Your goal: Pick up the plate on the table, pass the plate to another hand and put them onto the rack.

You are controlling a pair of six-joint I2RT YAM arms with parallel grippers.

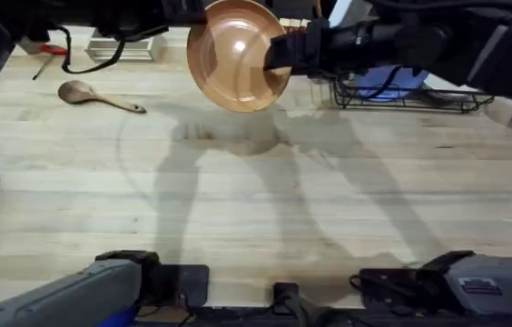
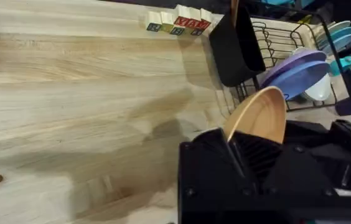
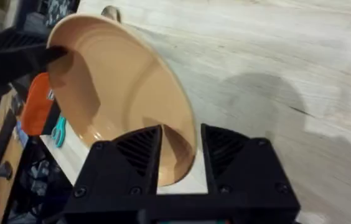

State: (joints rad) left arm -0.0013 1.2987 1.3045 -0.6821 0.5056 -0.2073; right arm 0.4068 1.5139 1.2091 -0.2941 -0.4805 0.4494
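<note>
The round, shiny orange plate (image 1: 236, 54) is up in the air above the light wooden table (image 1: 256, 200), near the black wire rack (image 1: 410, 95). The left black gripper pinches its rim; the right gripper (image 3: 180, 155) is closing on it.

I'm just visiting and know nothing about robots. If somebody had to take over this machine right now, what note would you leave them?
Right gripper: closing on the orange plate's rim, plate lifted off the table.
Left gripper: also at the plate's rim; it is gripping.
Rack: at the far right, blue plates already in it.
Done: plate picked up, handover under way.
Left: finish the handover, slot the plate into the rack.
</note>
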